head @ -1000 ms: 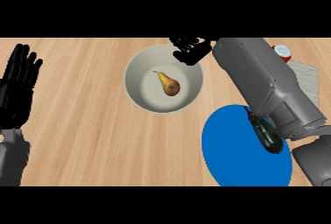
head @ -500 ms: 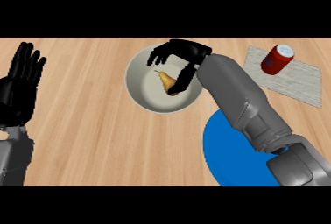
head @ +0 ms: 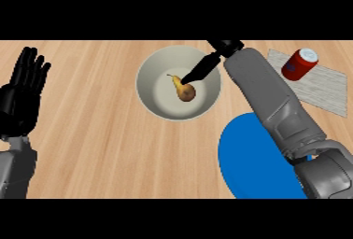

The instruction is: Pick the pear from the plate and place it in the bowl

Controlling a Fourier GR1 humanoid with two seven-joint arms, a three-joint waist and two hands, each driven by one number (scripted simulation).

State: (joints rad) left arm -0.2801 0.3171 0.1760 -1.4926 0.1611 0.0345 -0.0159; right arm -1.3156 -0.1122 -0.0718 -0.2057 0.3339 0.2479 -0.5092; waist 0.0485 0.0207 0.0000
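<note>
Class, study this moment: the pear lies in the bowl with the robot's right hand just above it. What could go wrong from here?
1. The right hand has straight fingers reaching down to the pear inside the bowl; pulling back carelessly might nudge the pear or catch the bowl's rim.
2. The right forearm stretches above the blue plate and passes near the red can on the grey mat; a wide swing outward could tip the can.

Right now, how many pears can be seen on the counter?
1. The pear lies inside the bowl, under the right hand. None shows on the blue plate, though the forearm hides part of it.
</note>
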